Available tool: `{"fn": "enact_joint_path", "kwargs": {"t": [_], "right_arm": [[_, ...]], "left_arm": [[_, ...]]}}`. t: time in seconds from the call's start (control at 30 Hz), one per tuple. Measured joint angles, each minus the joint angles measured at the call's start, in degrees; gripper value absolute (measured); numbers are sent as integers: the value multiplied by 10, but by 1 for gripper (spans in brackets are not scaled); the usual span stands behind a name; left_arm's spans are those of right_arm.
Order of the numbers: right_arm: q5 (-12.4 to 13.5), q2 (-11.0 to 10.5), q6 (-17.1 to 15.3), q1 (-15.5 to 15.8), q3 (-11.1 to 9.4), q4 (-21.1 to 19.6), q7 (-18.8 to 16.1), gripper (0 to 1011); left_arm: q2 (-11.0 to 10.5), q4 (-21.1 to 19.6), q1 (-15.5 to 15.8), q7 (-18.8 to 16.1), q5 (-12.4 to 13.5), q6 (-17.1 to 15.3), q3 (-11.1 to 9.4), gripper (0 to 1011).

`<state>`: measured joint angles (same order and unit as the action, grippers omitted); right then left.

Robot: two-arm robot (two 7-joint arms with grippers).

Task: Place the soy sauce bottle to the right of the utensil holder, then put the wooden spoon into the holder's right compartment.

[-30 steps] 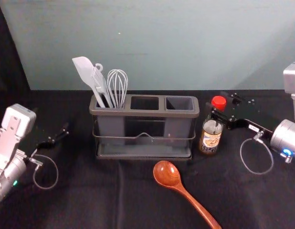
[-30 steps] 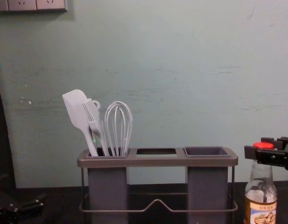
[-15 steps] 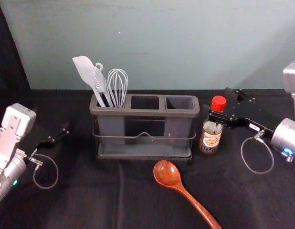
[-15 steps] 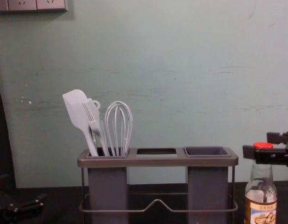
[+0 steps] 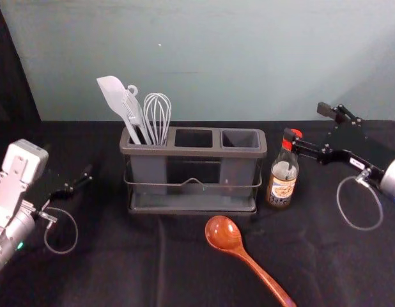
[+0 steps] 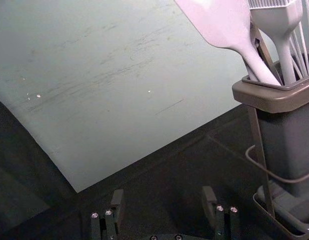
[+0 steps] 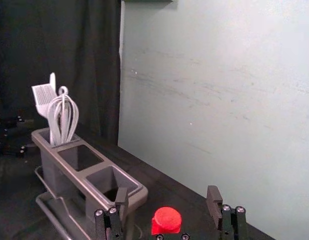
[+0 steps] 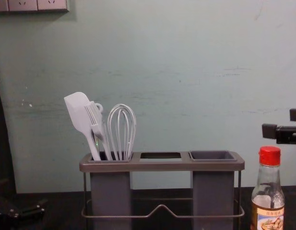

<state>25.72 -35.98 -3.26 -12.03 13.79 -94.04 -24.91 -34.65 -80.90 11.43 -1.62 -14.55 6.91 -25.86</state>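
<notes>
Soy sauce bottle (image 5: 282, 187): clear glass, red cap, printed label; stood upright on the worktop (image 5: 108, 268), just beside the utensil holder's (image 5: 197, 152) right end. Right gripper (image 5: 306, 122): poised above the bottle, spread wide, nothing held. Wooden spoon (image 5: 224, 233): glossy reddish-brown, laid before the holder. Left gripper (image 5: 88, 174): parked beyond the holder's left end, opened wide, empty.

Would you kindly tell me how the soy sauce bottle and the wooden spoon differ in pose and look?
The soy sauce bottle stands upright, while the wooden spoon lies flat. The bottle is see-through with a red cap; the spoon is solid reddish-brown. The bottle is beside the utensil holder; the spoon lies nearer the robot. Both rest on the black cloth.
</notes>
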Motion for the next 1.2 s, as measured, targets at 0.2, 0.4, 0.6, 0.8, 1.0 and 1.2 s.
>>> {"fn": "enact_joint_path", "kwargs": {"t": [0.2,0.4,0.6,0.8,1.0,1.2], "right_arm": [[12,-29,-48,44,-26,-81,10,1002],[18,-58,-46,78,-37,-131,-10,1002],[10,-88,-77,92,-15,-186,-26,1002],[14,-89,-167,66,28,-215,-19,1002],[24,-62,-329,14,82,-232,20,1002],[38,-22,-451,-45,130,-204,40,1002]], "left_arm": [[0,0,0,0,0,0,0,1011],[0,0,0,0,0,0,0,1011],[0,0,0,0,0,0,0,1011],[0,0,0,0,0,0,0,1012],[0,0,0,0,0,0,0,1011],[0,0,0,0,0,0,0,1011]]}}
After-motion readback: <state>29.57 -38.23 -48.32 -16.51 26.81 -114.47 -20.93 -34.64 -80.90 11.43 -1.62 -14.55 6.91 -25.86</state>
